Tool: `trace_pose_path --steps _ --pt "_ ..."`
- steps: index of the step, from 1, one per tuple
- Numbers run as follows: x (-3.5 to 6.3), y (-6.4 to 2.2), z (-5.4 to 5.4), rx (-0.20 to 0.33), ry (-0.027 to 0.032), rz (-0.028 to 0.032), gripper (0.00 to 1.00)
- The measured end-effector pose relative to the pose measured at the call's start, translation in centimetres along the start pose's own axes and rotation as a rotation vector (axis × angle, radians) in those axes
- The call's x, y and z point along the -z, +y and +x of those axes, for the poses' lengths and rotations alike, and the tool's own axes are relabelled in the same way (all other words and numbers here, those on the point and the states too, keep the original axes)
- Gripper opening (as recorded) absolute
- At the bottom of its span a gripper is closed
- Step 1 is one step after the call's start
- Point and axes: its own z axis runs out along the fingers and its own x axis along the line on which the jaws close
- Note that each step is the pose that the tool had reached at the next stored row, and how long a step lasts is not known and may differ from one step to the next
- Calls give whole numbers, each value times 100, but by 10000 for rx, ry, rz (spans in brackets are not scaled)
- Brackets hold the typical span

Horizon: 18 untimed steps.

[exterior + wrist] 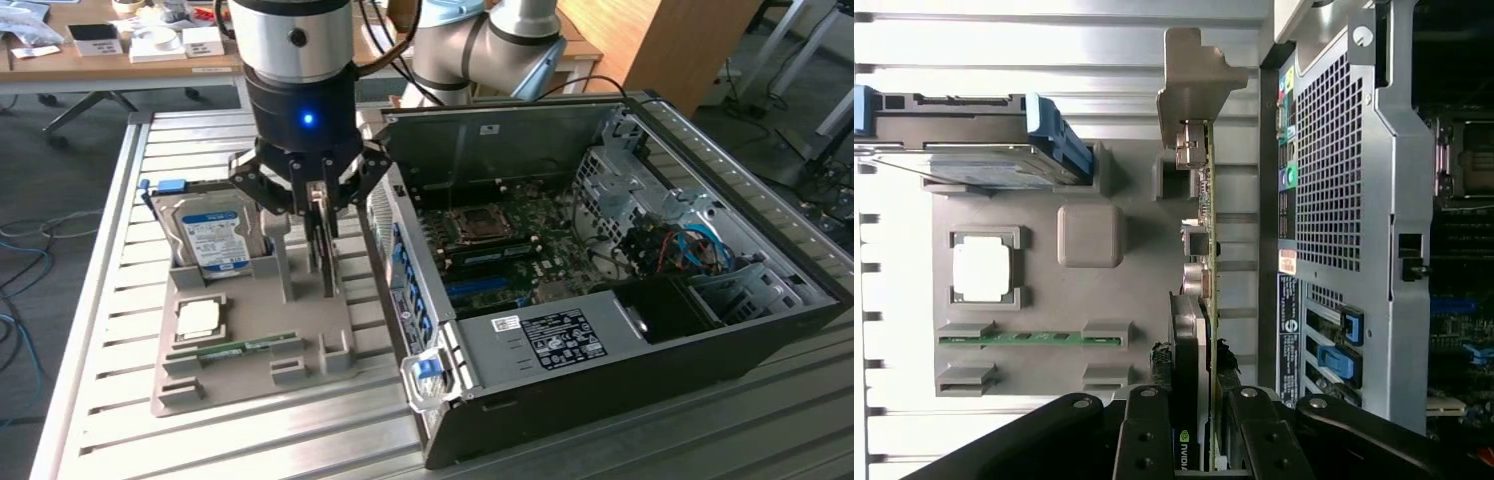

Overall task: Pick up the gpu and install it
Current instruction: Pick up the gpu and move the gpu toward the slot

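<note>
Gpu (324, 262): thin card, likely stiff, light and fragile, upright above grey holder (194, 388) beside case (601, 385), claw (320, 212) clenched across its top edge (safest hold).

Robotics lab, slatted aluminium worktable (104, 350), opened computer tower (627, 385), office desks (134, 69) behind

Ribbed bare-metal table (100, 330), matt grey plastic holder (227, 385), gpu (1205, 195) with dull pale metal bracket (1192, 75), perforated sheet-metal computer case (1334, 200).
</note>
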Motion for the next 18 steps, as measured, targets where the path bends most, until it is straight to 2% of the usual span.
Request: trace_pose_path --steps 10,13,18 --pt "27 1 -1 0 3 3 27" --pt "87 4 -2 0 0 -6 27" --pt "250 11 -6 -1 0 -15 27"
